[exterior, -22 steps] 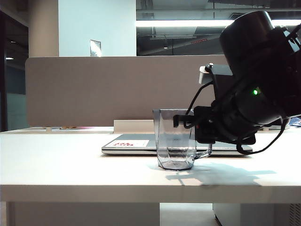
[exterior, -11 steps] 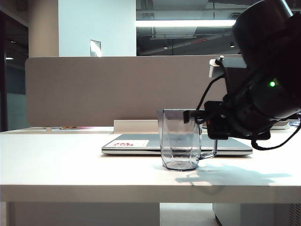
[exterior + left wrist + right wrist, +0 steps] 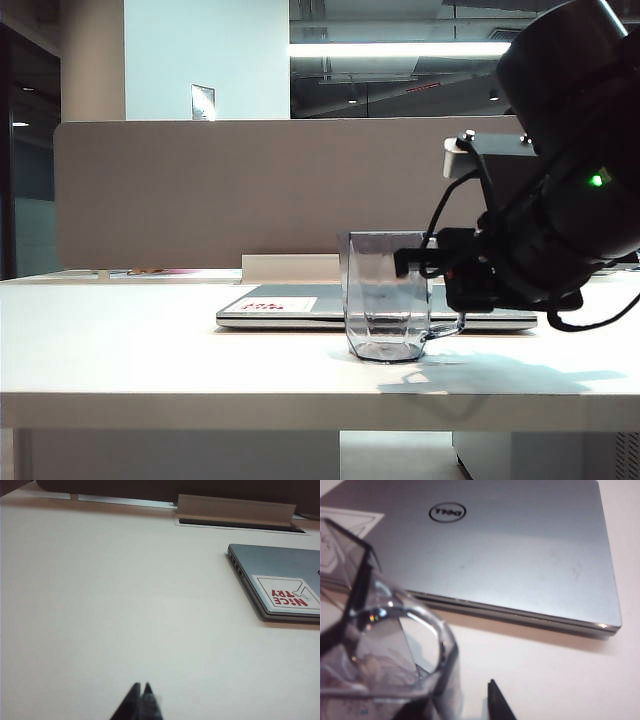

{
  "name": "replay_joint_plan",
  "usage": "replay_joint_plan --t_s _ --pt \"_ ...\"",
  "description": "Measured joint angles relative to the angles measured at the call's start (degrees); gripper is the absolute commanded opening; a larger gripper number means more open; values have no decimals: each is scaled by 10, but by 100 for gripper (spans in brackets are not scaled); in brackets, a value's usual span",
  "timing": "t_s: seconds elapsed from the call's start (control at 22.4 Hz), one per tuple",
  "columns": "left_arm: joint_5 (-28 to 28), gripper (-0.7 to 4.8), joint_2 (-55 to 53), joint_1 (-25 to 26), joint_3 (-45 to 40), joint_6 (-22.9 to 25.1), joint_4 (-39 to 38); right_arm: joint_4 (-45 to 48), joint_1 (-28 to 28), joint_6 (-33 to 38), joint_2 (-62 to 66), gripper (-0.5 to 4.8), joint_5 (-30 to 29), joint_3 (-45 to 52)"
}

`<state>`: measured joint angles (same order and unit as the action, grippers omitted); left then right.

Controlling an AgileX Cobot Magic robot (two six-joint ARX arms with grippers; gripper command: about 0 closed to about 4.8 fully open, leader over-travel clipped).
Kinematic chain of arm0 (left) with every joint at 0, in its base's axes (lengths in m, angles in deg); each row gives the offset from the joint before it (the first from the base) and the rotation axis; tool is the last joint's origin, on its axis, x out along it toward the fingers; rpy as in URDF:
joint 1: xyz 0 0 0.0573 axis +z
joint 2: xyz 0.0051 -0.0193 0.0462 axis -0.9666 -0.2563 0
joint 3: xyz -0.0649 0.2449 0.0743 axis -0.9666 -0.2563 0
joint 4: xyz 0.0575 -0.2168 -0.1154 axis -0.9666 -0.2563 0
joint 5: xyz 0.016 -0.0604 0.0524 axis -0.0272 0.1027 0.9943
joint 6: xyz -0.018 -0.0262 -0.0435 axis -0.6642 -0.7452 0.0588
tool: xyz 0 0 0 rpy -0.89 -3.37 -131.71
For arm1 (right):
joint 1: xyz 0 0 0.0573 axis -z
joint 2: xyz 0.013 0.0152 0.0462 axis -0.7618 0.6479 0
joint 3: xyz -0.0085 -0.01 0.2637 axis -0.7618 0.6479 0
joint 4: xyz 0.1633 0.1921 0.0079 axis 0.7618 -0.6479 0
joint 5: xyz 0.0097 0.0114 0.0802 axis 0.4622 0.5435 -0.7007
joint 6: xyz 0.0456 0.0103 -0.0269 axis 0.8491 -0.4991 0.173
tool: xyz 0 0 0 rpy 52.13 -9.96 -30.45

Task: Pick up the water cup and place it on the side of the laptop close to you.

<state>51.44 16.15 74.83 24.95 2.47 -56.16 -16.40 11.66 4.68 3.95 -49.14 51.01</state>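
The water cup [image 3: 385, 300], clear and grey-tinted, stands upright in front of the closed silver laptop [image 3: 280, 305], its base at or barely above the tabletop. My right gripper [image 3: 405, 258] reaches in from the right and is shut on the cup's handle. In the right wrist view the cup [image 3: 385, 645] fills the near corner. One dark fingertip [image 3: 495, 700] shows just outside its wall and the other is hidden behind the plastic. The laptop lid [image 3: 510, 550] with its round logo lies beyond. My left gripper [image 3: 141, 687] is shut and empty over bare table, away from the laptop [image 3: 280, 580].
A grey partition [image 3: 200, 190] closes off the back of the white table. A raised cable flap [image 3: 235, 510] sits behind the laptop. The table's front edge [image 3: 200, 400] runs close under the cup. A white sticker with red print [image 3: 285, 595] marks the lid.
The right gripper and the cup have shifted together a little to the right in the exterior view, staying in front of the laptop. The left arm has not moved.
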Motion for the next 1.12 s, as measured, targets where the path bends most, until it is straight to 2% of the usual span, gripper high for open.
replay_joint_plan --t_s 0.36,0.63,0.98,1.12 --pt "0 -3 0 0 0 0 0 -49 -32 0 0 152 1 0" --pt "0 -3 0 0 0 0 0 -98 -33 2 -14 145 2 1" --pt "0 -3 0 0 0 0 0 -122 -33 0 -108 3 52 6" --pt "0 -3 0 0 0 0 0 -127 -28 -13 -184 -2 89 35"
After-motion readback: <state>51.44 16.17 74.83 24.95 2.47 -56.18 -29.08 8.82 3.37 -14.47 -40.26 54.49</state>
